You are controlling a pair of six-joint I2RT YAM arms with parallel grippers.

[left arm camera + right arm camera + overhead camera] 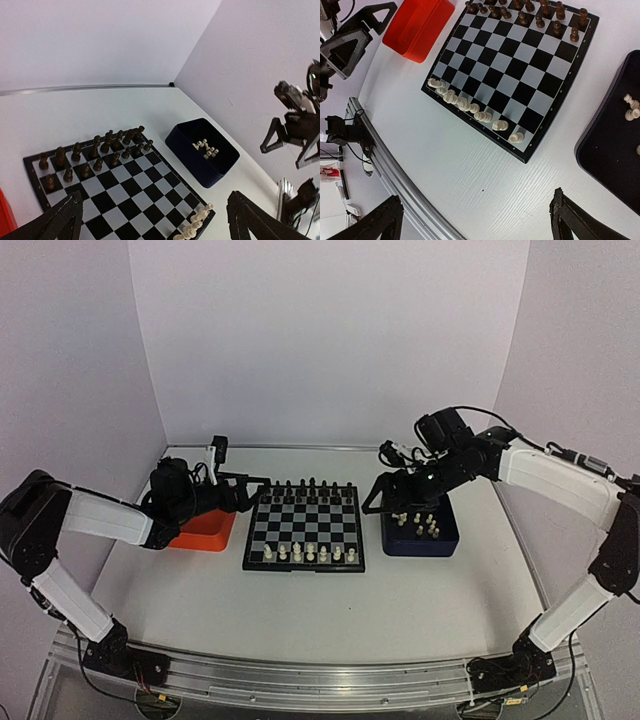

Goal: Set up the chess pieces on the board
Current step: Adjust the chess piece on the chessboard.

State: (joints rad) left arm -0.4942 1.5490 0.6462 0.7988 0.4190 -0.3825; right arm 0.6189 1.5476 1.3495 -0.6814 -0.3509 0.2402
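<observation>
Chess pieces (310,554) line 3 board (305,525) rows, others in 1 tray (420,548).

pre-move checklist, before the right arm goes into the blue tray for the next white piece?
1. Right gripper jaws open, nothing held: ok.
2. White pieces available in the dark blue tray: ok.
3. Right gripper aimed at a tray piece: not ok, its wrist view has the tray off at the right edge.
4. Second row on the near side of the board free, behind the white back row: ok.
5. Back-row pieces all upright: cannot tell, too small.
6. Left gripper open, empty, off at the board's far left corner: ok.
</observation>
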